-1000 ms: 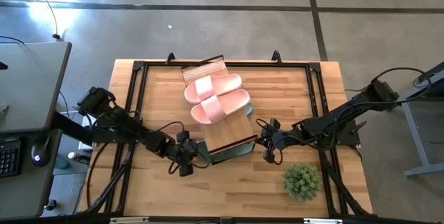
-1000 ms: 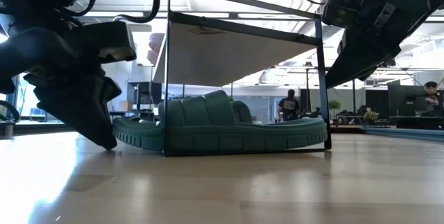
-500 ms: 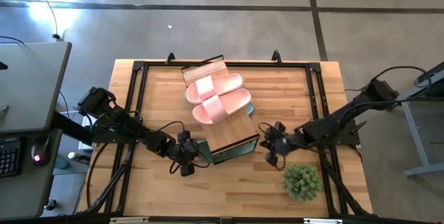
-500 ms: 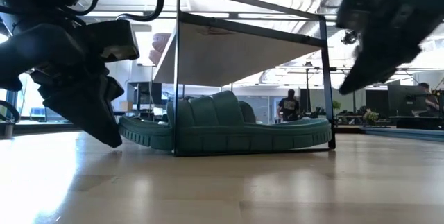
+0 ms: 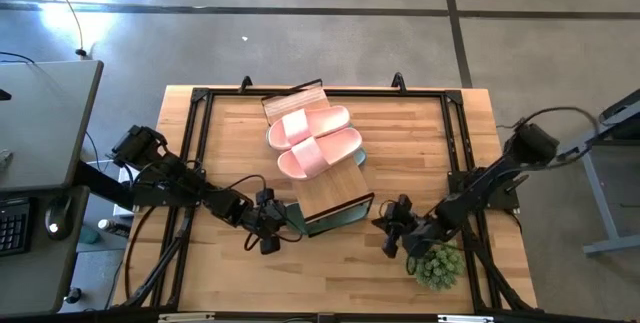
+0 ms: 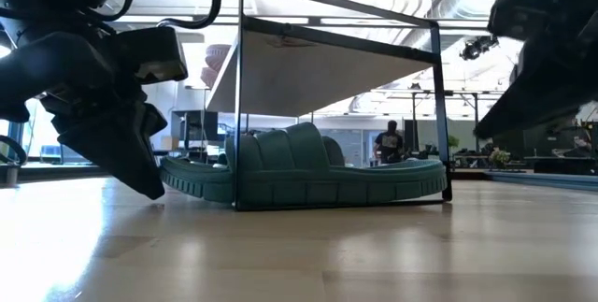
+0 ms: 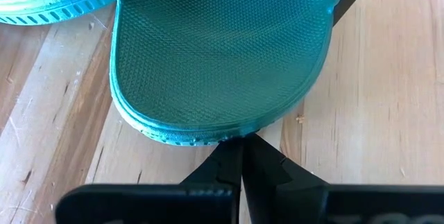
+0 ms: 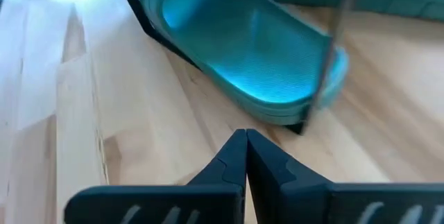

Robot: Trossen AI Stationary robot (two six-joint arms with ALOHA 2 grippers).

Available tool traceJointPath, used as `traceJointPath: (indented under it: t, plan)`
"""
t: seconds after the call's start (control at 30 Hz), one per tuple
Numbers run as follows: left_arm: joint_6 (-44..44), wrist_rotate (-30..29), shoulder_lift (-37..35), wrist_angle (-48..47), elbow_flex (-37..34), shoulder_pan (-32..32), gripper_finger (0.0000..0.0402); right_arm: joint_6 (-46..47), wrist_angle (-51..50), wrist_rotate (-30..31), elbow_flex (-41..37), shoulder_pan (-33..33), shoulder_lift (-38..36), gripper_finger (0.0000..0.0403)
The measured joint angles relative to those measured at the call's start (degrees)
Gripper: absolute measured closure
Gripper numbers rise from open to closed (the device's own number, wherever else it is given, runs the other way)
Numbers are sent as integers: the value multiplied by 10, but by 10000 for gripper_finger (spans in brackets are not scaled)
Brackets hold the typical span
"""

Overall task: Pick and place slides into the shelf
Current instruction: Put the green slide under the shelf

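Observation:
The shelf point(image 5: 336, 189), a light plank on a thin black frame, stands slantwise at the table's middle. Two pink slides point(image 5: 312, 139) lie on its top. Green slides point(image 6: 308, 176) rest sole-down on the table beneath it, and one rounded end point(image 5: 298, 221) sticks out on the left. My left gripper point(image 5: 268, 225), shut, sits low at that end. My right gripper point(image 5: 390, 231), shut, hovers right of the shelf's near corner. In the right wrist view its tips point(image 8: 244, 137) stop short of another green slide's end point(image 8: 277, 106). My left gripper's shut fingertips point(image 7: 241, 146) meet the rounded end rim of the green slide's sole point(image 7: 220, 138). They come slanting down from the table's left. The slide lies flat on the table, its other end under the shelf.
A small green potted plant point(image 5: 436, 262) stands just right of my right gripper, near the front edge. A black metal frame point(image 5: 455, 133) runs round the tabletop. Bare wood lies in front of the shelf and at the far right.
My right gripper has swung from beside the shelf's near right corner toward the table's near edge and the plant, sinking a little and rolling, still shut. Early in the second, the shelf's near end and the green slide beneath it slid slightly toward the right.

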Motion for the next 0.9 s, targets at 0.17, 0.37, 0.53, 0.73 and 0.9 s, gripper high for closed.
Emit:
traceJointPath:
  t: [0.17, 0.37, 0.53, 0.73, 0.9]
  plan:
    - [-4, 0, 0, 2, 0, 0, 401, 27, 88, 14, 0, -4, 77, 403]
    - [-9, 0, 0, 4, -1, 0, 401, 92, 122, 53, 10, -6, 131, 403]
    - [-12, 0, 0, 6, -1, 0, 402, 94, 124, 56, 39, -14, 158, 403]
    - [-13, 0, 0, 11, -1, 0, 401, 134, 125, 74, 55, -27, 185, 403]
    - [-14, 1, 0, 17, -1, 0, 402, 158, 113, 103, 56, -36, 189, 403]
